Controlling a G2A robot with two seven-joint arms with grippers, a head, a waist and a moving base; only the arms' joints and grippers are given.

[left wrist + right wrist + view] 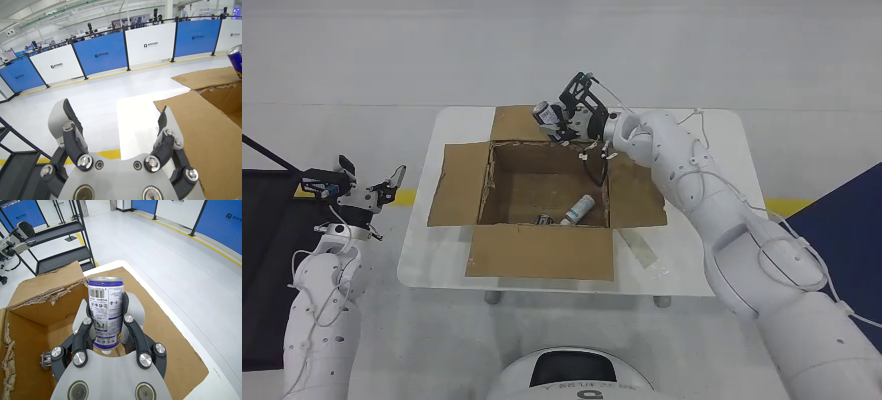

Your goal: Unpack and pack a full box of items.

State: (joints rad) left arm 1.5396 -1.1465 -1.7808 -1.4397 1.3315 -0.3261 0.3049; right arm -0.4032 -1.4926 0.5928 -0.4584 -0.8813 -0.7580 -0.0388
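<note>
Above the far flap of the box [538, 252], the top view shows the right gripper [560, 116] holding the can [542, 111] (probably an unpacking lift). Left wrist view: the left gripper [115, 108] is spread, empty. Right wrist view: fingers [126, 301] pinch the can's sides; next, it likely needs carrying clear of the flap and setting down.

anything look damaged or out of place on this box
Yes. The box has ragged, torn cardboard along its top edge, as if ripped open. Inside, a small white container lies on its side. The can in the right gripper looks intact.
</note>
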